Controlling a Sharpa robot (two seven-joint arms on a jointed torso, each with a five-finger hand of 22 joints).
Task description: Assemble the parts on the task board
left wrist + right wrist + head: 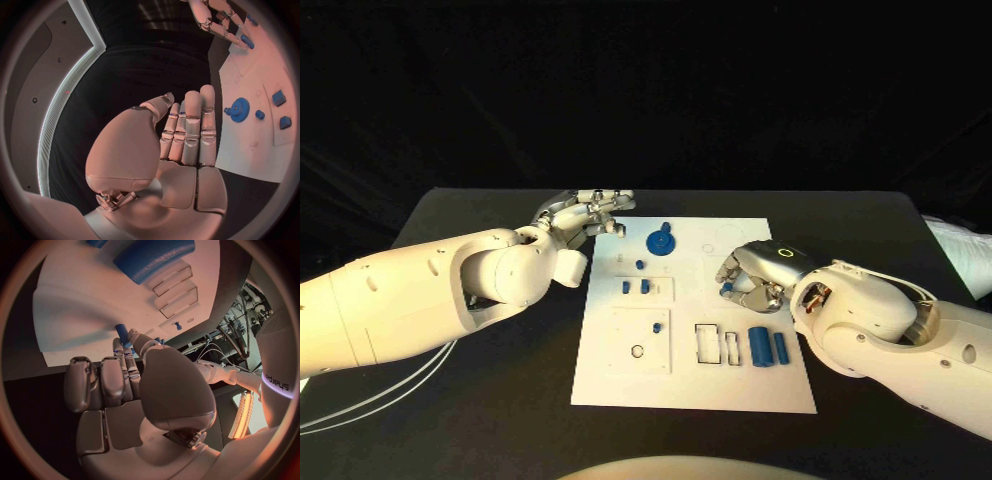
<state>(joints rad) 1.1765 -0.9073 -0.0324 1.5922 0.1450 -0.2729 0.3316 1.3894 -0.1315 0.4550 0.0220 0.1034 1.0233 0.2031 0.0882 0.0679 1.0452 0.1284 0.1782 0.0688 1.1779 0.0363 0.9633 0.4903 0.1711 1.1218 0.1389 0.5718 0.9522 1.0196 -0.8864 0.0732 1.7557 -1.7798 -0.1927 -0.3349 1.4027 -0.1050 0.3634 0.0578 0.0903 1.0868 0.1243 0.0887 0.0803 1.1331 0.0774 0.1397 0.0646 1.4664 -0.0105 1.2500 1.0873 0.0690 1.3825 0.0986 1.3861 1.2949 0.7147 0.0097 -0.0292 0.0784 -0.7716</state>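
The white task board (718,385) lies in the middle of the black table. A blue gear (661,240) (239,109) sits near its far edge. Two blue cylinders (759,345) stand side by side at the right, one seen large as a blue cylinder (153,257) in the right wrist view. Small blue pieces (627,287) (279,97) rest left of centre. My right hand (754,275) (125,385) hovers over the board's right side and pinches a small blue peg (122,334) at its fingertips. My left hand (589,215) (181,135) is beside the board's far left corner, fingers straight, holding nothing.
Rectangular slots (708,343) and a small ring (638,351) mark the board's near half. White cables (372,400) trail over the table's near left. Bare black table (488,400) surrounds the board.
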